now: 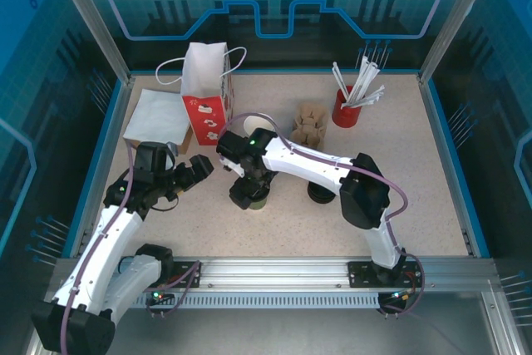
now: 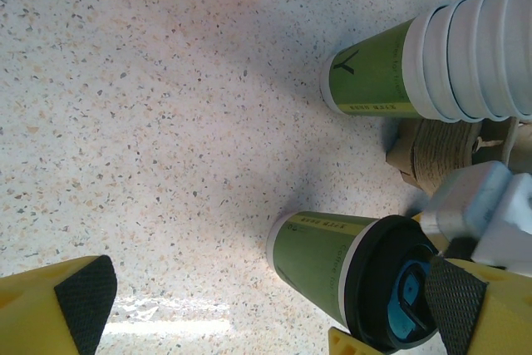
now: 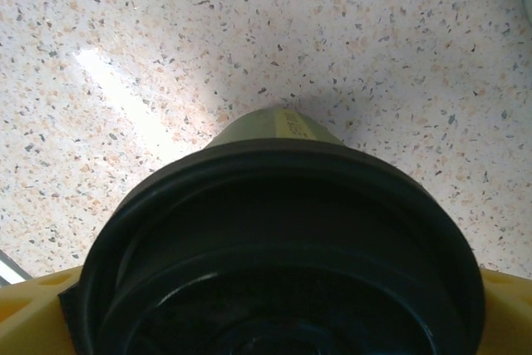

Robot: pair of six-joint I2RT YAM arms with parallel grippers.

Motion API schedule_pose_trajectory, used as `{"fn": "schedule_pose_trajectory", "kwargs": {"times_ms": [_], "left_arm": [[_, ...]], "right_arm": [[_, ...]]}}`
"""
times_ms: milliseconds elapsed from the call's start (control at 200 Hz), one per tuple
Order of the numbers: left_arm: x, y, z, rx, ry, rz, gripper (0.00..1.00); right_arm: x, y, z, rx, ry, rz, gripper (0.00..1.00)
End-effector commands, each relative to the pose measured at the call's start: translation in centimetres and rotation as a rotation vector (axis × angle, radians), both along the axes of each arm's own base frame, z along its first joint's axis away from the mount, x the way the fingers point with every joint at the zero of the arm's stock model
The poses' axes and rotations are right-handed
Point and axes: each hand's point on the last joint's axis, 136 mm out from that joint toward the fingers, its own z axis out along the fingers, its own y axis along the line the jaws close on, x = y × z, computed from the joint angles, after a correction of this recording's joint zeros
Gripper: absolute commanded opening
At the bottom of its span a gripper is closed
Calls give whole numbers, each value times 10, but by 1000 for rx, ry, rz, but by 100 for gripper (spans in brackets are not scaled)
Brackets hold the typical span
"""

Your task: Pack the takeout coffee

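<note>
Paper bag (image 1: 205, 93), cardboard carrier (image 1: 310, 126) and red straw holder (image 1: 347, 110) stand apart.

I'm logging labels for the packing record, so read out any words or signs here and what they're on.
"Y", a black mark on the stacked green cups.
Small print on the lidded coffee cup: too small to read.
White marks on the red paper bag: blurred.

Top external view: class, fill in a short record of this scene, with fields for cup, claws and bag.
takeout coffee: upright on table, black lid on
right claw: open, fingers either side of the lid
left claw: open, empty, left of the cup
paper bag: upright, beyond the cup, toward far edge
spare cups: lidless stack, near the bag
</note>
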Motion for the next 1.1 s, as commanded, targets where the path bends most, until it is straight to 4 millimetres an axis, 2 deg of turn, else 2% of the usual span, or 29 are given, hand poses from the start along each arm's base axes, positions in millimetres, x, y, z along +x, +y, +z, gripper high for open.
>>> {"fn": "schedule_pose_trajectory", "kwargs": {"times_ms": [0,270,480,640,835,1096], "left_arm": [[-4,4,-1,19,-3,-12,99],[-5,4,0,20,-7,-15,99],[-5,4,0,22,-8,-16,99],[-5,4,1,25,-12,-18,99],[-4,5,2,27,-16,-18,99],[-2,5,6,38,-28,-23,99]], "right_arm": [[-9,4,-9,-8,32,25,99],[-14,0,-11,-13,47,10,88],[-19,-12,6,-5,29,-14,88],[-25,-29,23,4,19,-53,88],[-28,-72,43,11,25,-166,88],[-3,-161,76,43,-19,-397,87]]}}
